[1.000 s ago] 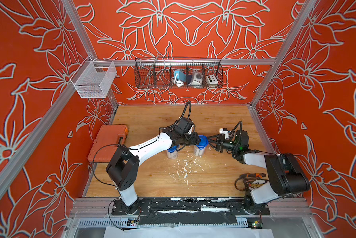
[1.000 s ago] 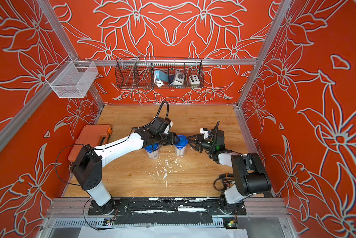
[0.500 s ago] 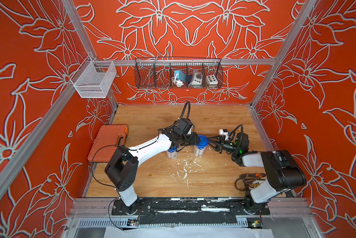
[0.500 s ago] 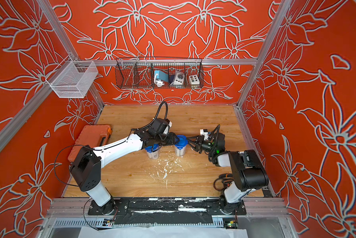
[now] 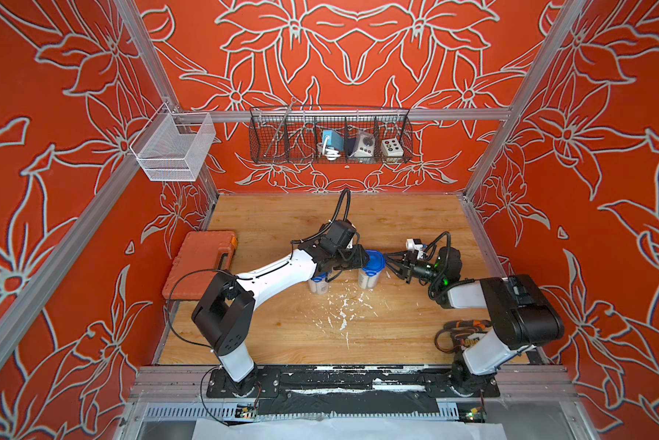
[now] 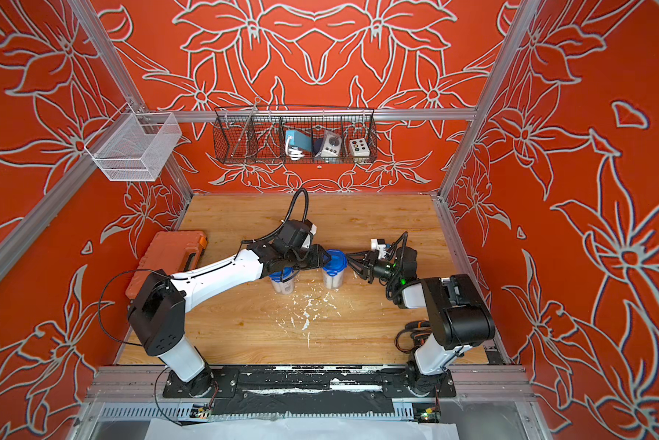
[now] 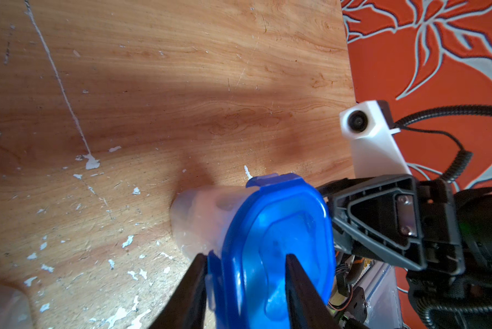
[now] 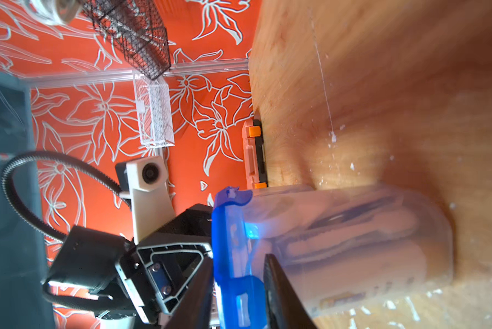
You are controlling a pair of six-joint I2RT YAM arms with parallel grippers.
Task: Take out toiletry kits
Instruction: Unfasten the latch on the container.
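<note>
Wooden table (image 5: 320, 224), paint-flecked at centre. Orange tool case (image 5: 202, 263) parked at its left edge, well apart from the work.

Two clear tubs stand side by side mid-table, both lidded. Left arm (image 5: 278, 268) reaches across the near-side tub (image 5: 317, 285) to the right-hand tub (image 5: 370, 281), probably to steady it from the opposite side.

Left gripper (image 7: 246, 256): jaws partly spread, straddling one edge of the blue clip lid (image 7: 279, 242). Cannot tell whether they bite.

Right gripper (image 8: 239, 256): one finger over the lid top, the other under its rim against the tub wall, pinching the lid at a clip. Likely set to lever it open.

Toiletry kits (image 8: 353, 245): inside the tubs, blurred tube shapes behind the cloudy wall. Nothing out yet.
</note>
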